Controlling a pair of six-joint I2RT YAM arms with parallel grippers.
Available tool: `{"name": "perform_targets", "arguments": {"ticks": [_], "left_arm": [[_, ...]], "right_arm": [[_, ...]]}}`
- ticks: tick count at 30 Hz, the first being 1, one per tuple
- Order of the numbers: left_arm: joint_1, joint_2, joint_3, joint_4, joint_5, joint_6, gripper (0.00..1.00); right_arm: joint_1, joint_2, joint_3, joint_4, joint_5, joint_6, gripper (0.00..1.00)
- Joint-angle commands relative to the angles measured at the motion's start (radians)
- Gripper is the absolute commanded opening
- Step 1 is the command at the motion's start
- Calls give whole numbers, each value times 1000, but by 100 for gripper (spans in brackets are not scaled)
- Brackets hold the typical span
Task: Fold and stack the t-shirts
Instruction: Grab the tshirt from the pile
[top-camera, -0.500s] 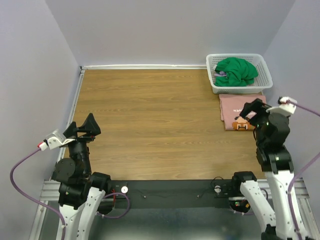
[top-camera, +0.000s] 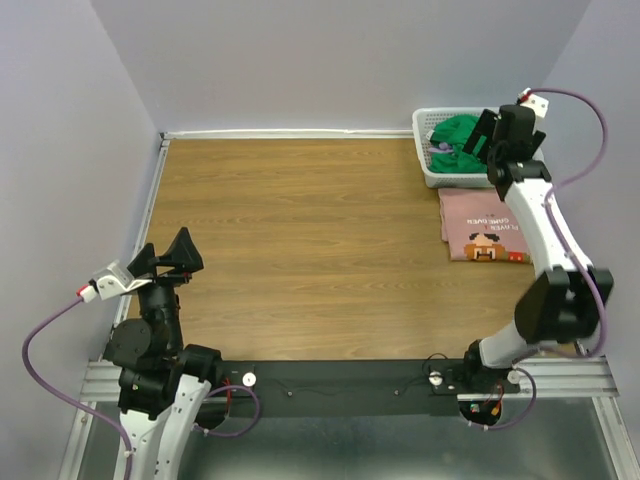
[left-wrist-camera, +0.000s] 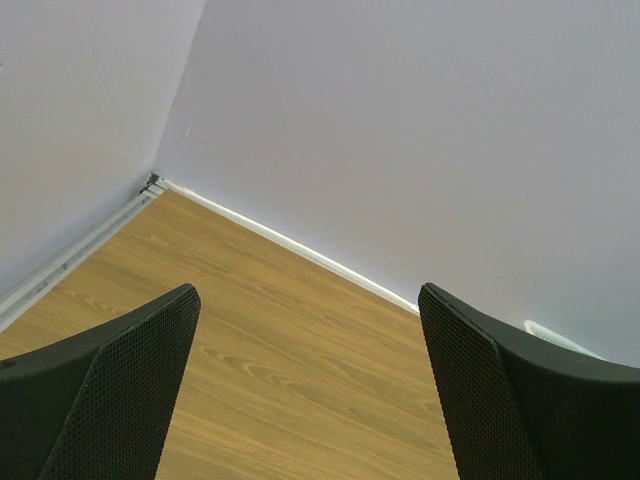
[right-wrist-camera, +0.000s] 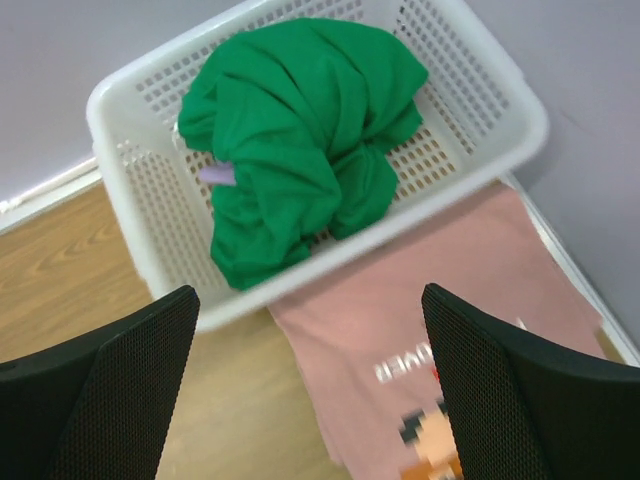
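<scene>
Well, I counted one green shirt (right-wrist-camera: 300, 130) in the basket (right-wrist-camera: 125, 115) with a purple one (right-wrist-camera: 217, 174), and one pink shirt (top-camera: 480, 225) flat against its near rim. Right gripper (right-wrist-camera: 308, 300) above them and left gripper (top-camera: 168, 255) by the table's (top-camera: 300, 250) left edge gaped empty.

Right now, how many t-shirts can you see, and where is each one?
3. The green t-shirt lies crumpled in the white basket; a lavender t-shirt peeks out under it, mostly hidden; the pink t-shirt lies folded on the table beside the basket. More may be hidden.
</scene>
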Motion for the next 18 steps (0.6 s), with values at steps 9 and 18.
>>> {"name": "perform_targets", "arguments": {"ticks": [9, 18], "left_arm": [[6, 5, -18, 34, 37, 24, 98], [7, 52, -13, 32, 46, 32, 98]], "right_arm": [[-150, 525, 340, 23, -293, -4, 88], [-162, 657, 411, 75, -384, -108, 70]]}}
